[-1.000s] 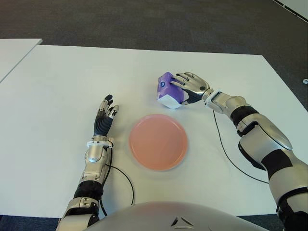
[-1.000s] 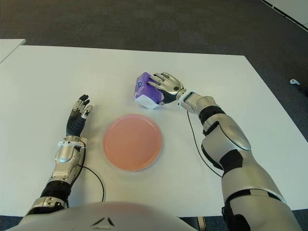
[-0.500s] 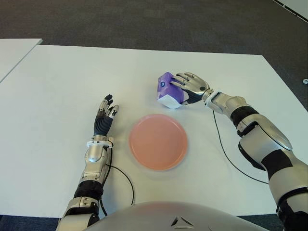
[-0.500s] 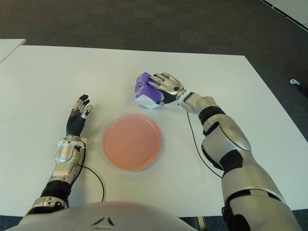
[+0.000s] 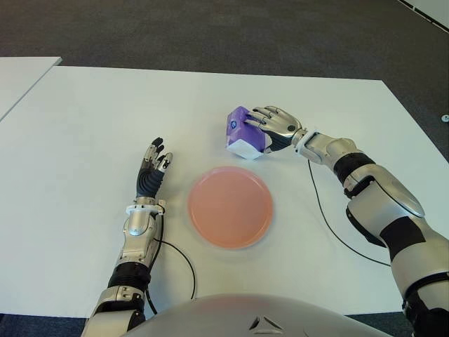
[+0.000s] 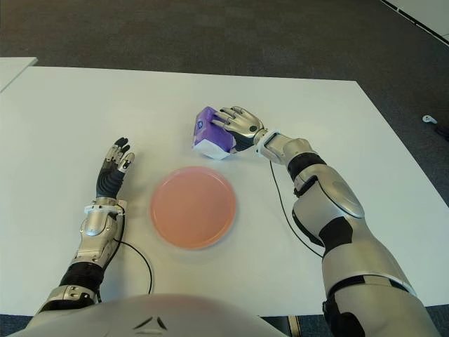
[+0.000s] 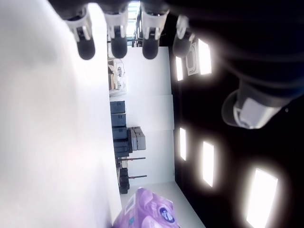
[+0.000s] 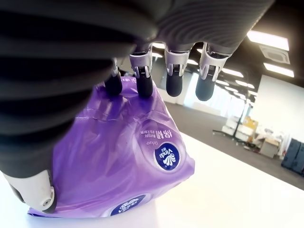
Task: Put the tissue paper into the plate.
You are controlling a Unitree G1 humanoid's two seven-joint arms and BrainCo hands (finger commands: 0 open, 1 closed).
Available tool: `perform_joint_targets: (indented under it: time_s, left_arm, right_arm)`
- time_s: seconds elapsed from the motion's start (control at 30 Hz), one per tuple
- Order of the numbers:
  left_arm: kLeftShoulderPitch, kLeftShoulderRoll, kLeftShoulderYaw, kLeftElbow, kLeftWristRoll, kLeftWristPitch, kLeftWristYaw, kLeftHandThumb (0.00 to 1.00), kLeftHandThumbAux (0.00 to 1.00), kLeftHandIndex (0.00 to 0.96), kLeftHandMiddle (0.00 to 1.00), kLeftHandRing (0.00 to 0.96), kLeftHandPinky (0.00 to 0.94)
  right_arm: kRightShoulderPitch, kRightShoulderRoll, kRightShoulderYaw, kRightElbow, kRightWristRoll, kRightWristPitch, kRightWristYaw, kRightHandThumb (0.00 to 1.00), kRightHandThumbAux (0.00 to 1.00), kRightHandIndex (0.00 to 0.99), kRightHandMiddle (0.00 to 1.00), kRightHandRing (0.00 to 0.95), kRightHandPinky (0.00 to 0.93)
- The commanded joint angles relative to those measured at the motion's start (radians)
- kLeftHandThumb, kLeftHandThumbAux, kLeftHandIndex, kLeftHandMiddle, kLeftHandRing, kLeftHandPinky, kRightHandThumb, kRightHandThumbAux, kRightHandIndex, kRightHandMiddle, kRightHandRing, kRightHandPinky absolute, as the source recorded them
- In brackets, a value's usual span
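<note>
The right hand [image 5: 275, 126] has shifted slightly toward the robot's left since a second ago, and its fingers [image 8: 141, 80] are still over the top of the tissue pack [image 5: 243, 133], which has moved a little with them.

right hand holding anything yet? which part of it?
The right hand is open against the purple tissue pack on its right side, not yet gripping it, fingers over the top. Whether the pack is lifted cannot be told. The left hand holds nothing.
</note>
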State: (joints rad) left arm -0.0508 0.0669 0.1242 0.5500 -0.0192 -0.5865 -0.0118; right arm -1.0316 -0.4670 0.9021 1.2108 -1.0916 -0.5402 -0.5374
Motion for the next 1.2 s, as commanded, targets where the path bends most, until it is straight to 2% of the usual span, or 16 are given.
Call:
perform_joint_targets:
  time_s: [0.03, 0.3, 0.7, 0.8, 0.93, 1.2]
  left_arm:
    - [0.042, -0.010, -0.001, 0.042, 0.006, 0.019, 0.013, 0.000, 0.466, 0.000, 0.000, 0.000, 0.000]
    - [0.043, -0.012, 0.002, 0.041, 0.002, 0.021, 0.012, 0.000, 0.470, 0.000, 0.000, 0.000, 0.000]
    - [0.041, -0.013, 0.001, 0.041, 0.009, 0.026, 0.020, 0.000, 0.468, 0.000, 0.000, 0.000, 0.000]
    - [0.040, -0.014, 0.001, 0.043, 0.008, 0.021, 0.018, 0.000, 0.470, 0.000, 0.000, 0.000, 0.000]
    - [0.042, -0.015, 0.000, 0.039, 0.007, 0.020, 0.014, 0.000, 0.472, 0.000, 0.000, 0.000, 0.000]
    - [0.047, -0.015, 0.000, 0.030, 0.008, 0.024, 0.017, 0.000, 0.466, 0.000, 0.000, 0.000, 0.000]
  right_arm:
    - [0.017, 0.012, 0.014, 0.001, -0.008, -0.021, 0.038, 0.397, 0.650, 0.017, 0.071, 0.030, 0.000]
    - [0.008, 0.006, 0.011, -0.005, -0.011, -0.021, 0.059, 0.395, 0.656, 0.018, 0.070, 0.029, 0.000]
    - [0.016, 0.001, 0.045, -0.009, -0.039, -0.044, 0.058, 0.412, 0.661, 0.018, 0.074, 0.035, 0.000]
    - [0.017, 0.000, 0.061, -0.011, -0.044, -0.062, 0.063, 0.427, 0.662, 0.016, 0.072, 0.034, 0.000]
    - [0.028, -0.019, 0.072, -0.032, -0.035, -0.114, 0.115, 0.452, 0.669, 0.011, 0.065, 0.030, 0.000]
    - [0.056, -0.062, 0.064, -0.064, -0.015, -0.181, 0.194, 0.512, 0.681, 0.008, 0.059, 0.025, 0.000]
